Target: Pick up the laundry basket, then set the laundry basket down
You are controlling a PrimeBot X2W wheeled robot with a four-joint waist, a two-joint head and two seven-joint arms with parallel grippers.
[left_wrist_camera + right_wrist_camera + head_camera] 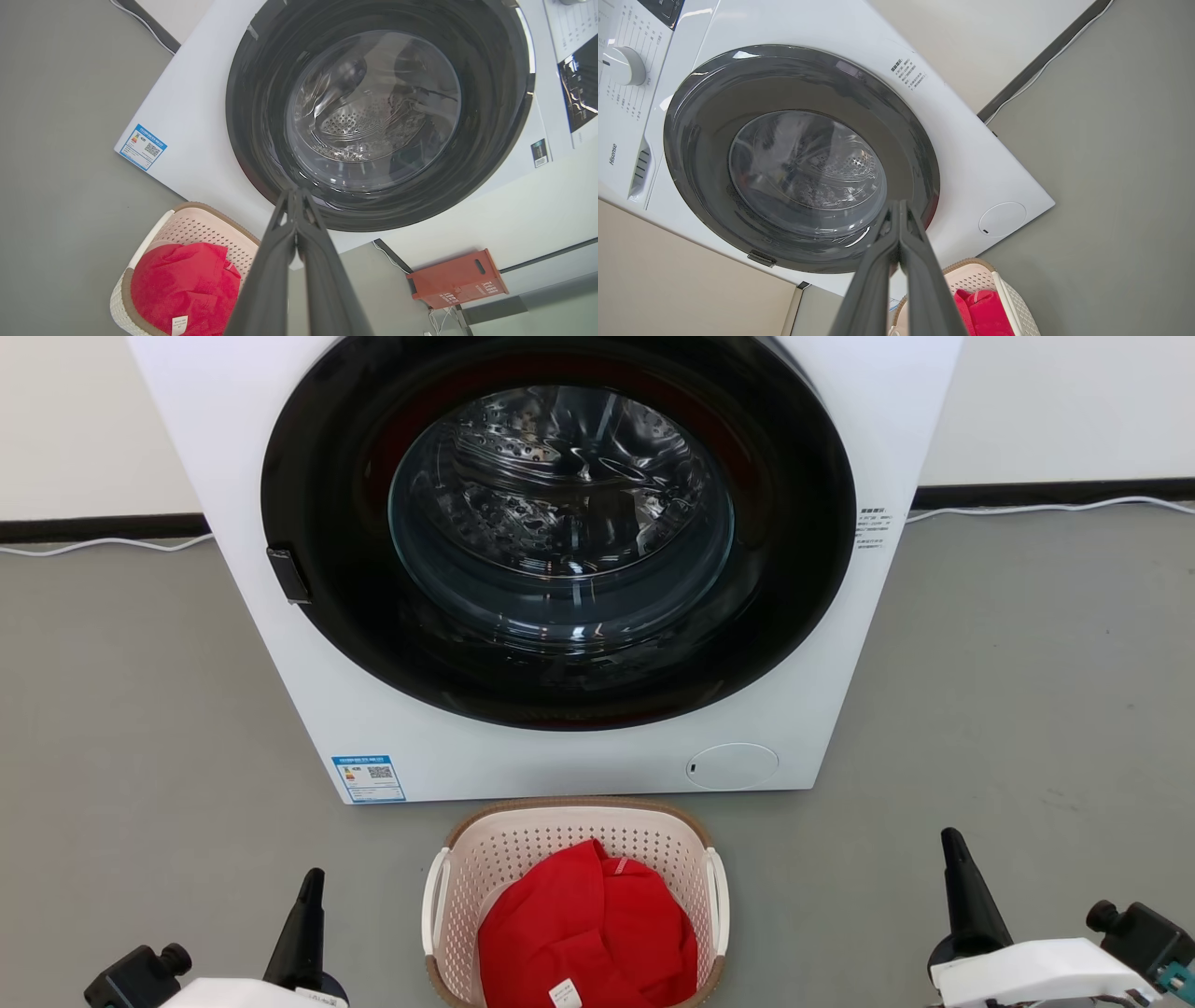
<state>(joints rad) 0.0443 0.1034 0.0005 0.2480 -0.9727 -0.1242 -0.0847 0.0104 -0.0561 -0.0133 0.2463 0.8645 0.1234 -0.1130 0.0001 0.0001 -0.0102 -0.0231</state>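
The laundry basket [523,845] is parked just in front of the washing machine [560,765], left claw [314,879] and right claw [950,840] being held pinched shut and empty, so it's likely getting tipped if grabbed unevenly.

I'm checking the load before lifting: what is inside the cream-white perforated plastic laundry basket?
A crumpled red cloth with a small white tag lies in the cream-white perforated laundry basket, covering its floor. Anything beneath the cloth is hidden.
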